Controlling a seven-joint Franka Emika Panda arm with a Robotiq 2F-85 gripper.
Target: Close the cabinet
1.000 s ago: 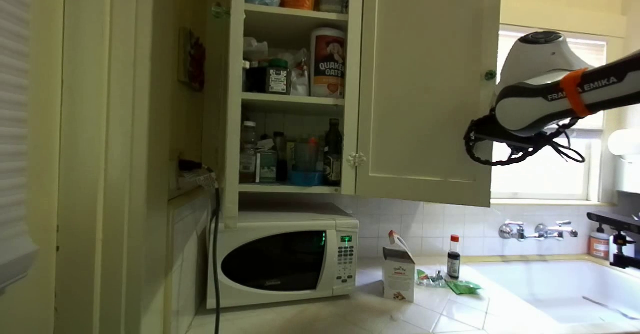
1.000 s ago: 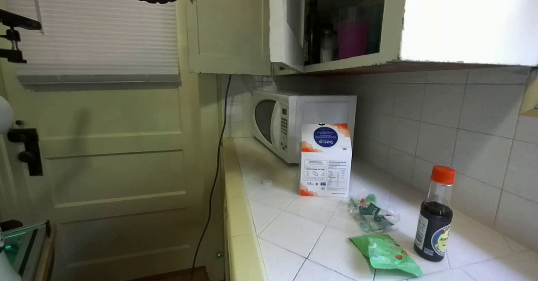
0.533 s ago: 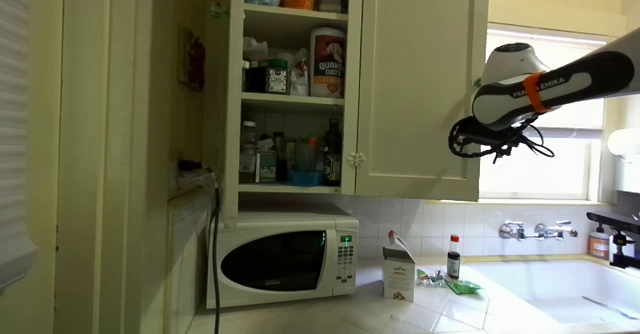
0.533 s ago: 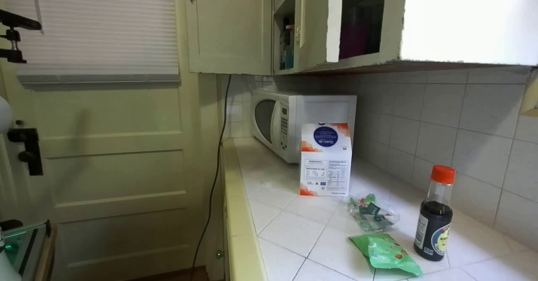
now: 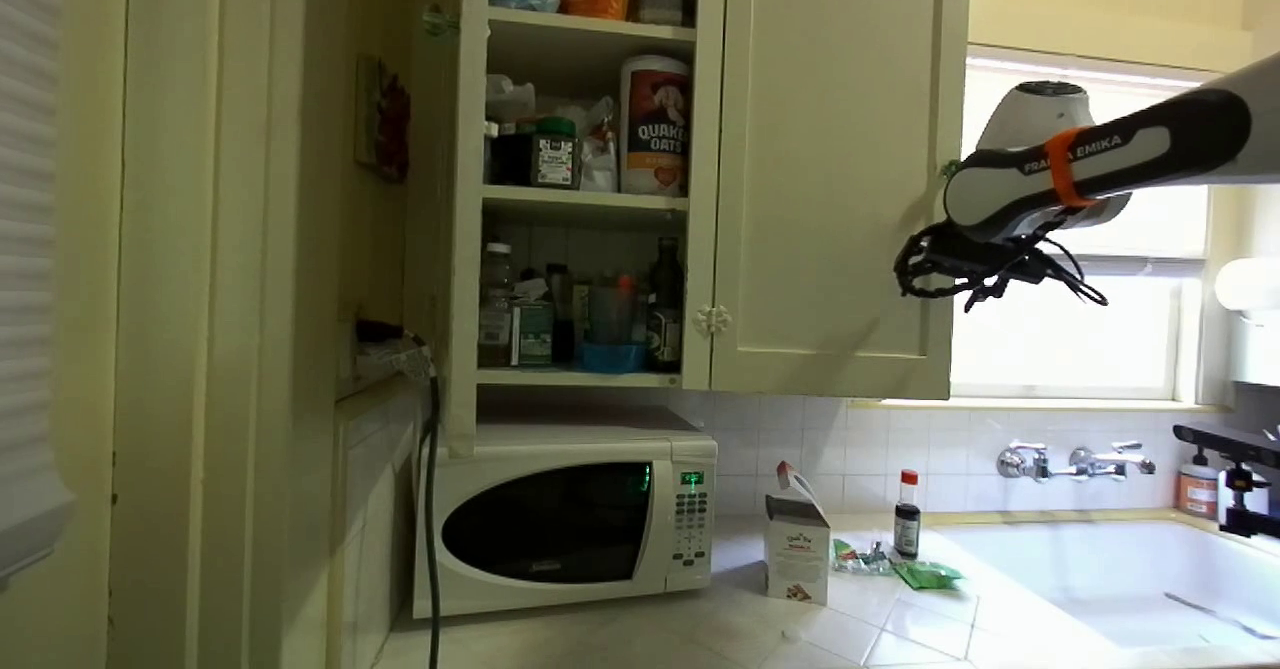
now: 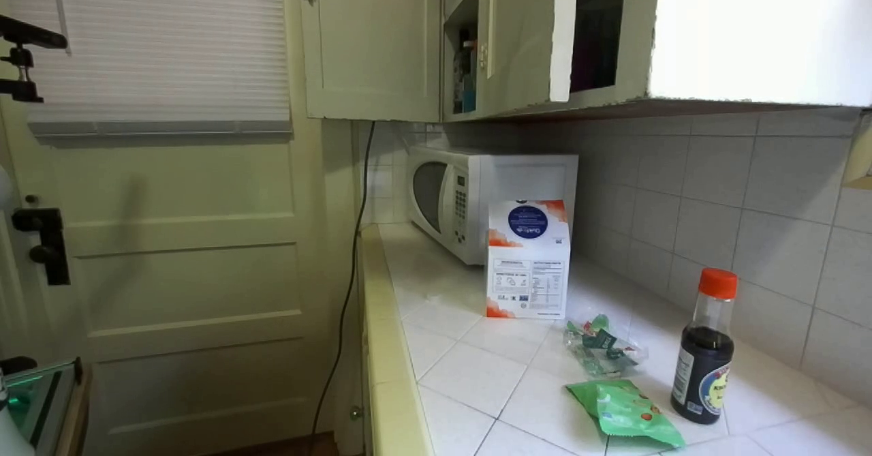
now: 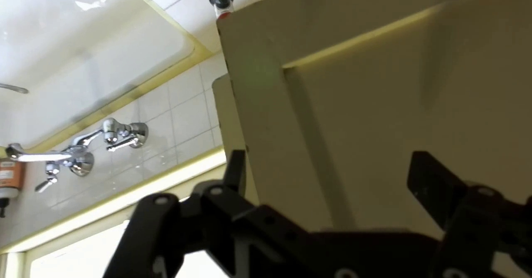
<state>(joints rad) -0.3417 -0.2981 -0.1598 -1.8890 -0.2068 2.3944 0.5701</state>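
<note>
The cream-white cabinet [image 5: 705, 99] shows in both exterior views [image 6: 633, 40]. Its left bay is open, with jars and bottles on the shelves. The flat door [image 5: 840, 179] of the right bay stands partly open. In an exterior view a dark gap shows between this door [image 6: 524, 40] and the frame. A small green knob [image 5: 948, 169] is at its free edge. In the wrist view my gripper [image 7: 328, 168] is open and empty, its fingers spread before the door face [image 7: 374, 116], one finger near the door's edge. Contact cannot be told. The fingertips are out of frame in the second exterior view.
The left bay's door [image 6: 375, 40] stands open by the wall. Below are the white microwave [image 5: 560, 519], an open carton [image 5: 798, 554], a red-capped sauce bottle [image 5: 907, 519] and a green packet [image 6: 623, 412] on the tiled counter. A sink [image 5: 1100, 569] and taps [image 5: 1075, 462] are to the right.
The right bay's door has swung toward its frame, mostly in the first half second and slightly since. The arm has moved left along with it, and the wrist has lately risen a little.
</note>
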